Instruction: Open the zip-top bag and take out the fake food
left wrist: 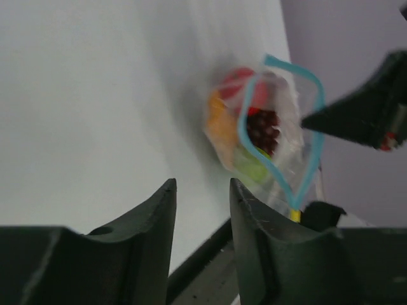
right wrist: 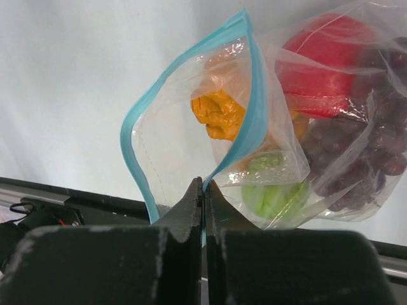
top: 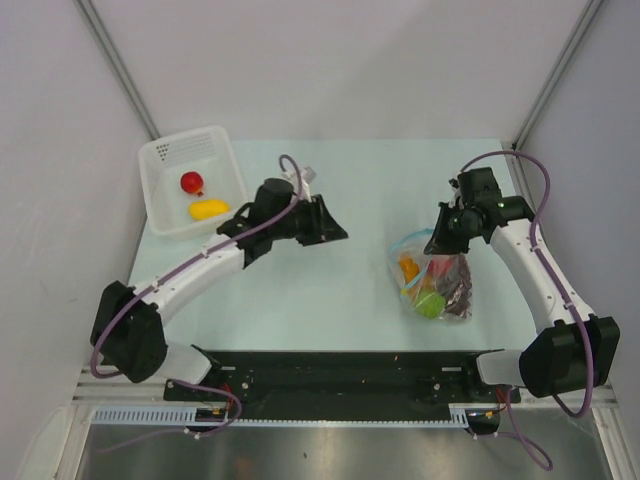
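The zip-top bag (top: 432, 280) lies at the right of the table, its blue-teal mouth (right wrist: 191, 127) gaping open. My right gripper (right wrist: 205, 184) is shut on one side of the zip strip, at the bag's upper edge (top: 437, 243). Inside the bag are an orange piece (right wrist: 218, 113), a red fruit (right wrist: 324, 57), a green fruit (right wrist: 276, 194) and purple grapes (right wrist: 362, 159). My left gripper (top: 330, 228) hovers mid-table, left of the bag, open (left wrist: 202, 184) and holding nothing; the bag (left wrist: 267, 133) is ahead of it.
A white perforated basket (top: 236, 165) stands at the back left, holding a red fruit (top: 191, 182) and a yellow piece (top: 209, 209). The black rail of the arm bases (top: 340, 375) runs along the near edge.
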{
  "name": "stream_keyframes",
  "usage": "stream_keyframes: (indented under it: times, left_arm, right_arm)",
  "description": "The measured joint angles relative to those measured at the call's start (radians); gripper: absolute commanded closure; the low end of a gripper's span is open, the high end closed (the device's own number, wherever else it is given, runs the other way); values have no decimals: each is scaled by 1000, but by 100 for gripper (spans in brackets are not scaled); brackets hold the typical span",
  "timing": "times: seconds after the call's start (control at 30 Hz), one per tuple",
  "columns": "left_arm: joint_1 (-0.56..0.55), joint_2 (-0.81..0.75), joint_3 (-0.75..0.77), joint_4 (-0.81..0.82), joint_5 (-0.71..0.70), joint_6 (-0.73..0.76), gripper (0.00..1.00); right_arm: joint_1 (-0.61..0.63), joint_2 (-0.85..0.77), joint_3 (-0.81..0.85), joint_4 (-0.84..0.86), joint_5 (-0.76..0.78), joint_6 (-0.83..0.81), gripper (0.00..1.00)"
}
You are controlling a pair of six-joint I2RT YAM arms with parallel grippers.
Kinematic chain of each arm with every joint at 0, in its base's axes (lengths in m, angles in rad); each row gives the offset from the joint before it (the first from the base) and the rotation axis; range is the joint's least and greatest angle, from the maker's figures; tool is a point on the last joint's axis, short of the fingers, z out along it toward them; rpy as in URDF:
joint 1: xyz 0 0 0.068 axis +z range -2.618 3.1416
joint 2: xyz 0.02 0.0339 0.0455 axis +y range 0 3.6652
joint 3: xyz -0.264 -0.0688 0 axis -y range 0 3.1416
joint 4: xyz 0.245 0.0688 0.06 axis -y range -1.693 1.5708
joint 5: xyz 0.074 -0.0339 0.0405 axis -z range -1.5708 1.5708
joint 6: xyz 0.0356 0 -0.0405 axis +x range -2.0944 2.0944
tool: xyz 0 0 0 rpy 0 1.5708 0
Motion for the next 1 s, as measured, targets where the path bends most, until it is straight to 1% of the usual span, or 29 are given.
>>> stream_keyframes:
  times: [0.03,0.13,0.17,0.2,0.3,0.47,0.67,0.8,0.93,0.97,1.0]
  left_arm:
    - [-50,8,2,26,6,-10,68]
    - [-168,69,45,68,20,-35,73]
    - [-190,95,64,80,23,-41,74]
    - [-215,128,93,86,23,-45,78]
    - [-272,217,180,101,24,-58,80]
    - [-334,328,294,128,54,-85,86]
    - [-385,497,389,135,113,-120,84]
    - [-415,620,492,65,130,-109,81]
    - [-432,668,534,1,132,-89,79]
    - [-436,672,539,-14,133,-82,77]
    - [-437,674,542,-23,135,-77,74]
  right_arm:
    - [4,0,0,0,0,0,100]
    - [20,-5,0,-2,1,0,100]
    - [23,-7,1,-4,1,1,100]
    - [28,-9,1,-6,3,1,100]
    - [36,-16,1,-17,5,5,100]
    - [37,-46,1,-34,5,23,100]
    - [43,-76,5,-45,6,47,100]
    - [46,-76,5,-45,8,53,100]
    - [46,-76,5,-45,8,55,100]
    - [46,-76,5,-46,8,55,100]
    - [46,-76,5,-46,8,55,100]
